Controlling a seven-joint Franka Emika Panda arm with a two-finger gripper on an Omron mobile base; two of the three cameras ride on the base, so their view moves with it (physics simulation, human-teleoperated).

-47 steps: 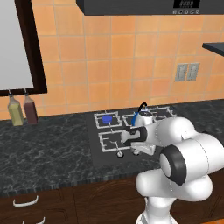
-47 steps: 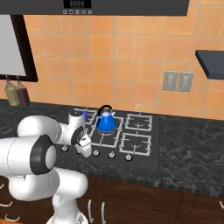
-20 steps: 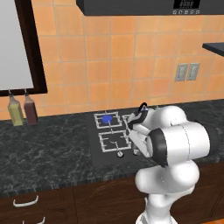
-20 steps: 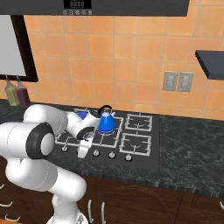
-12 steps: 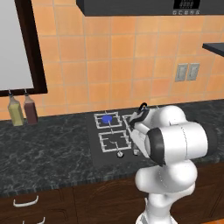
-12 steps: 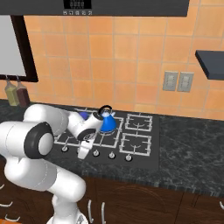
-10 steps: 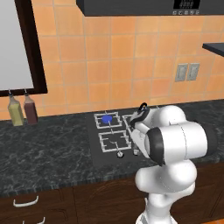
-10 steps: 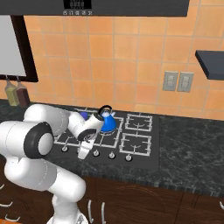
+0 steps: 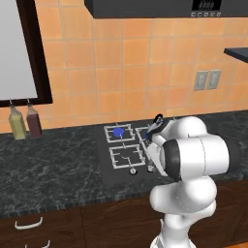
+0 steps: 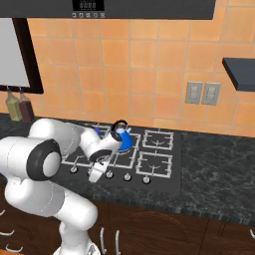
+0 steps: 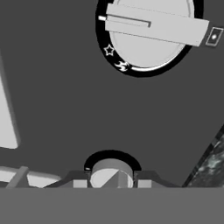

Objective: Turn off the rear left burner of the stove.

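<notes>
The rear left burner, a small square pale-grey wire grate, still shows its flat bright-blue disc: not off yet, I judge.

My gripper has its dark finger tips set close on either side of a small silver round knob; gripped or merely flanked, I cannot tell. Just beyond sits a larger-looking silver knob with a raised bar, on the flat black glass stove; the burner lies further ahead, a blue round kettle beside it.

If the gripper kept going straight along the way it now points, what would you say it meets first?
Most likely a silver stove knob: in the hand view it sits between the gripper fingertips, on the black cooktop. Depth is unclear, so it may already be touching. Another knob lies further off.
</notes>
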